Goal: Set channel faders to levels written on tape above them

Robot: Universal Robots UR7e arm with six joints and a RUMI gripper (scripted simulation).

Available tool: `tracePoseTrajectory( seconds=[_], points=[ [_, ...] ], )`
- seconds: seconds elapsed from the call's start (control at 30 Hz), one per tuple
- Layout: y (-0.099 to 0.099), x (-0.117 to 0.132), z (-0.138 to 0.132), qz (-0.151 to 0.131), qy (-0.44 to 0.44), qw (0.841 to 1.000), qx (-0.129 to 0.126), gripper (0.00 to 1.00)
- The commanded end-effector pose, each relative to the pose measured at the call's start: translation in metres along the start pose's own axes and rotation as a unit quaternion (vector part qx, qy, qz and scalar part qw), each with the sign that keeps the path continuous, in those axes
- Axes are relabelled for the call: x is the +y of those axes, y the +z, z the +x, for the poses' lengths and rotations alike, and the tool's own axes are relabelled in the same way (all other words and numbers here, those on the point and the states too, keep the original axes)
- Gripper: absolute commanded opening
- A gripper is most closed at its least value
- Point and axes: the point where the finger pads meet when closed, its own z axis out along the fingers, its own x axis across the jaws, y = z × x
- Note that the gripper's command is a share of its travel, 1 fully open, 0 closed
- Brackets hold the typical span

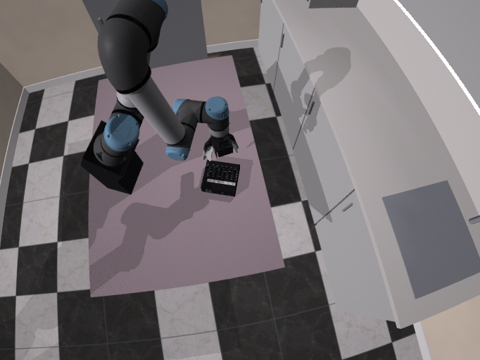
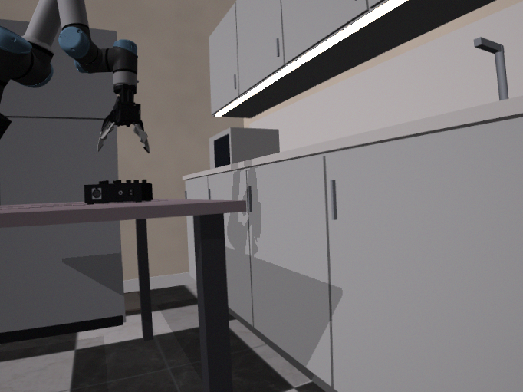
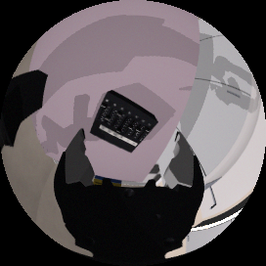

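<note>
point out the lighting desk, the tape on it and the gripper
lighting desk (image 1: 220, 190) (image 2: 117, 192) (image 3: 117, 138): top, exterior and wrist, on its casing
tape (image 1: 220, 182) (image 3: 117, 136): top and wrist, on its pale strip
gripper (image 1: 221, 155) (image 2: 123, 151) (image 3: 130, 130): top, exterior and wrist, midway between its fingertips

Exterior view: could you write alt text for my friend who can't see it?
A robot arm's two-jaw gripper hangs open above a black lighting desk on a pink-topped table. Grey kitchen cabinets line the right side, with a microwave on the counter and a tap farther along.
</note>
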Motion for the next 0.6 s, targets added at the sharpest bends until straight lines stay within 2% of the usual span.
tracePoseTrajectory(
  seconds=[0.0, 0.13, 0.27, 0.33, 0.57],
  points=[
    [0.0027, -0.0025, -0.0014, 0.004, -0.121, 0.993, 0.005, 1.0],
    [0.0051, -0.0038, -0.0026, 0.003, -0.211, 0.977, 0.005, 1.0],
    [0.0075, -0.0047, -0.0037, 0.002, -0.297, 0.955, 0.006, 1.0],
    [0.0075, -0.0047, -0.0037, 0.002, -0.297, 0.955, 0.006, 1.0],
    [0.0114, -0.0055, -0.0049, 0.0, -0.437, 0.899, 0.006, 1.0]
  ],
)
